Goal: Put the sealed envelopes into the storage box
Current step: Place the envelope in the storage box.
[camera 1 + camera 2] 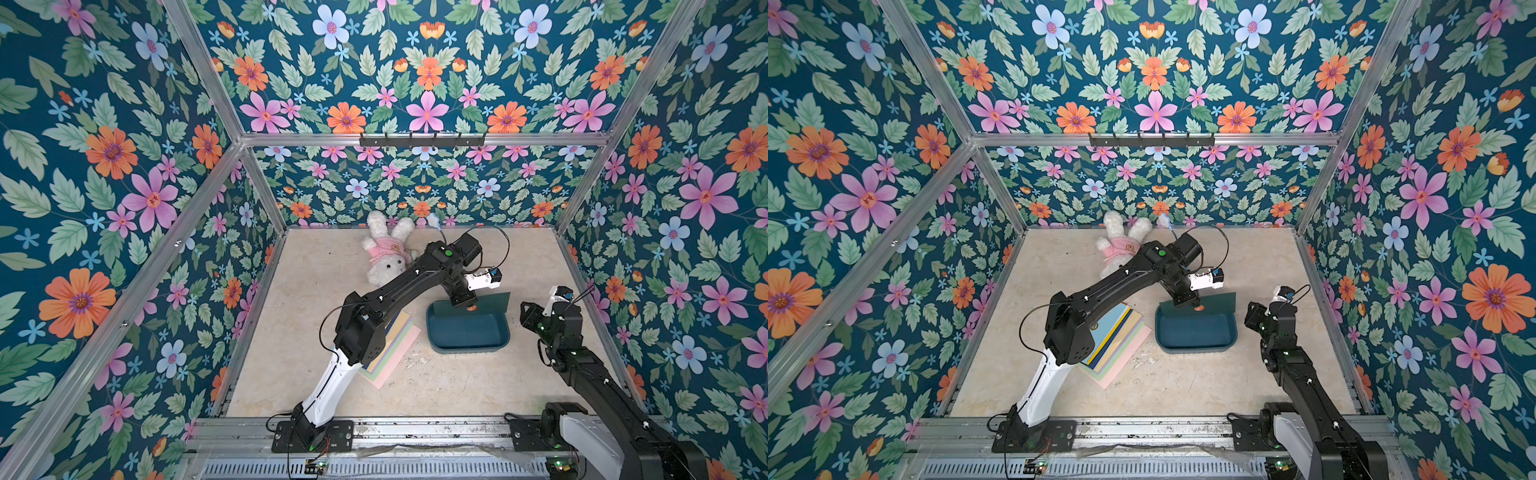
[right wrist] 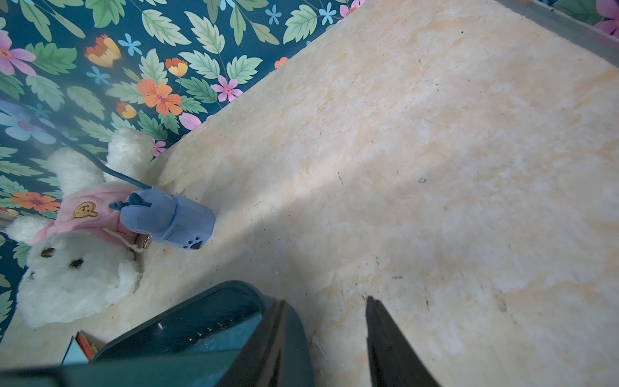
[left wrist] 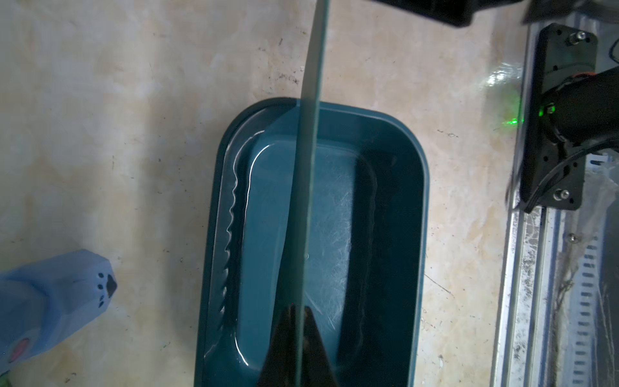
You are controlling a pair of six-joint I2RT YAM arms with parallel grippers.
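So the left gripper [image 3: 301, 346] has its jaws pinched tight on one dark green envelope [image 3: 310, 134]. It's thin, flat paper, held on edge, so the left wrist view only shows a skinny strip. In a top view you can see its flat rectangular face [image 1: 494, 303], with a small orange-red seal near the grip. It hangs upright over the far side of the storage box [image 1: 465, 350], and I can't tell if its lower edge touches the box.

The box is a shallow teal plastic tub with rounded corners and a glossy inside with a scuffed floor. It sits on a beige, marble-look table [image 1: 457, 386].

The other envelopes [image 1: 1121, 340] sit in a fanned stack just left of the box in pale pastels plus a navy one, partly under the left arm.

The left arm reaches out long from its base, bends at the elbow, and has its wrist pointing down at a slant. The right gripper [image 2: 330, 335] sits just right of the box, jaws apart on nothing, arm folded low.

At the back there's a fluffy white plush bunny [image 1: 386, 249] in a pink top and a small blue plastic toy [image 2: 167, 217].
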